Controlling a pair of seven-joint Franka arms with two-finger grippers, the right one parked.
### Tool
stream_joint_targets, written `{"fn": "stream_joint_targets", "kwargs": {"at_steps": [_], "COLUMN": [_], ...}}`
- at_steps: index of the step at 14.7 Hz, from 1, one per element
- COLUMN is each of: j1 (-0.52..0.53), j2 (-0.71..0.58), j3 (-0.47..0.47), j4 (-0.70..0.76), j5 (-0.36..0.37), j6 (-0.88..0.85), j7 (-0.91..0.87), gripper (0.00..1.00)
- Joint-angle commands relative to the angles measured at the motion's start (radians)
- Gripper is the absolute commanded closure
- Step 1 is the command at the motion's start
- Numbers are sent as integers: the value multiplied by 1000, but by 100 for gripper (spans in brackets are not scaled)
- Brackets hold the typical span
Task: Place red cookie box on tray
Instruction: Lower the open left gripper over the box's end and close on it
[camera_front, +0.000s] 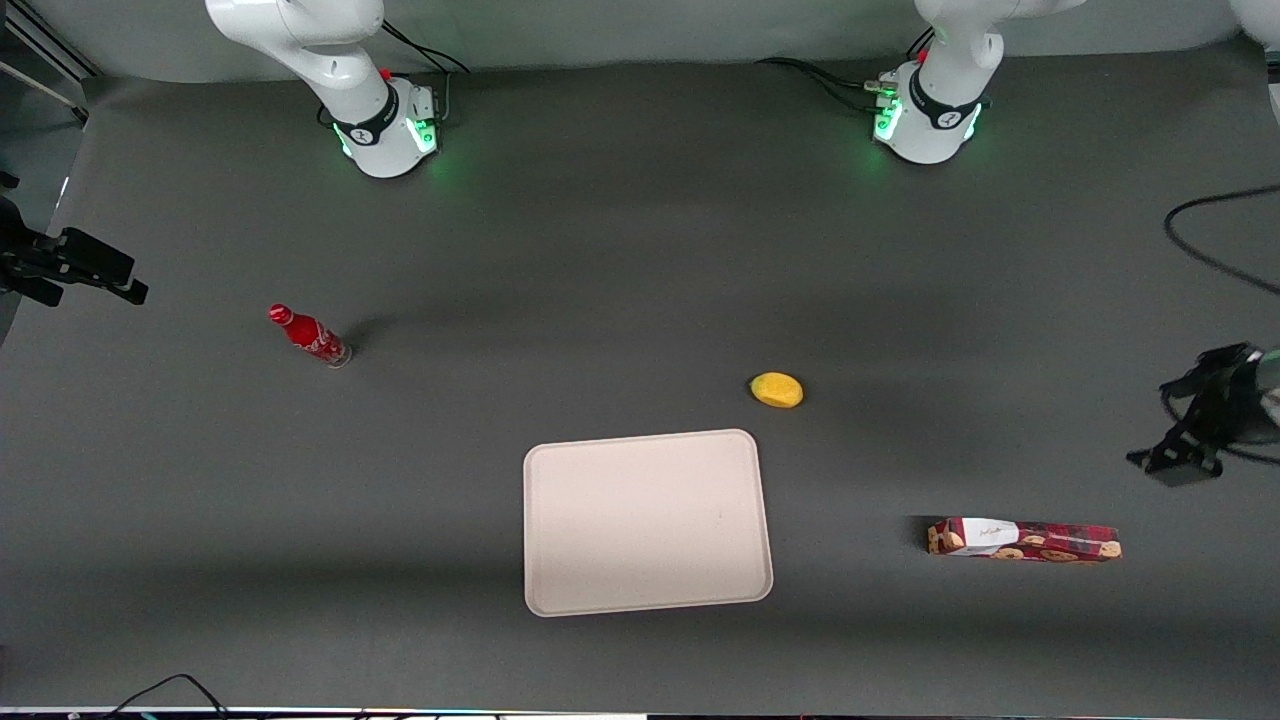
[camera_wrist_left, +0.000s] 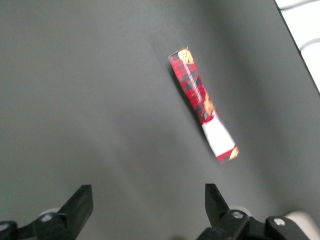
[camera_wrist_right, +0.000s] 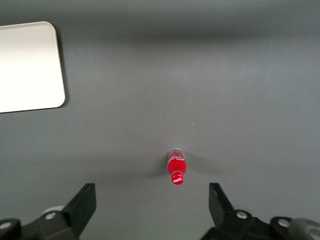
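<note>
The red cookie box (camera_front: 1025, 541) lies flat on the dark table, beside the tray (camera_front: 648, 520) and toward the working arm's end. It is a long slim carton with a white patch and printed cookies. The cream tray is bare. My left gripper (camera_front: 1185, 455) hangs above the table, farther toward the working arm's end than the box and a little farther from the front camera. In the left wrist view the gripper (camera_wrist_left: 147, 192) is open with nothing between its fingers, and the box (camera_wrist_left: 202, 102) lies slanted some way ahead of the fingertips.
A yellow lemon-like object (camera_front: 777, 390) sits just past the tray's corner, farther from the front camera. A small red bottle (camera_front: 310, 337) stands toward the parked arm's end. A black cable (camera_front: 1200, 230) curls near the table's end, where the table edge (camera_wrist_left: 295, 40) shows.
</note>
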Motion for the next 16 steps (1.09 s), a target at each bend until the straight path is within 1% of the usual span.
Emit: {"fn": "stream_joint_targets", "kwargs": {"at_steps": [1,5,7,10,12,15,16], "j1": [-8,-11,-6,-3,-3,-3,-3], "j2": [131,263,297,303,314,334,334], "j3": [-1,-1,0,4,5,5,5], "j4": [50,41,-1,-109,-126,-175,-195], "j5": [2,15,15,21,21,19,18], "j6": [139,304,400,530,566,682,728], "j7": [-216,-235,-235,-235,-235,-235,-237], "gripper": [0,0,0,0,0,0,4]}}
